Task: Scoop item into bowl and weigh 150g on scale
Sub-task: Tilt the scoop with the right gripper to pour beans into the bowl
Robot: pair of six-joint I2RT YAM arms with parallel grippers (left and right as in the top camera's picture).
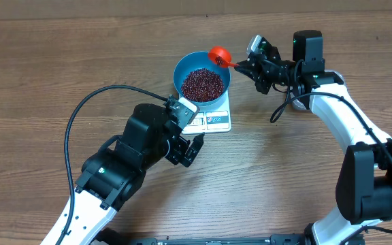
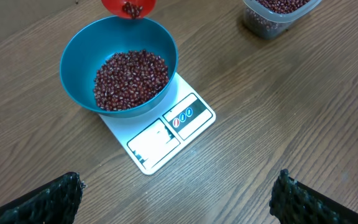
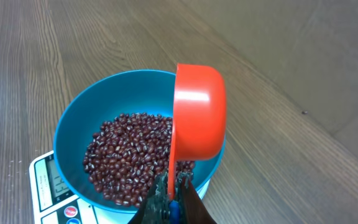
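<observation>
Now, right jaws pinching the red scoop point(image 3: 197, 112) over the rim of the blue bowl point(image 3: 73, 127), tip gently, trickling beans point(image 2: 129, 78) while reading the scale point(image 2: 166, 134) underneath; left jaws gape empty beside it.

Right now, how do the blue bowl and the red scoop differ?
The blue bowl is bright blue and much larger; the red scoop is orange-red and small. The bowl sits upright on the white scale; the scoop is tipped on its side above the bowl's rim, its handle pinched in the right gripper. Both are round and hold red-brown beans.
</observation>
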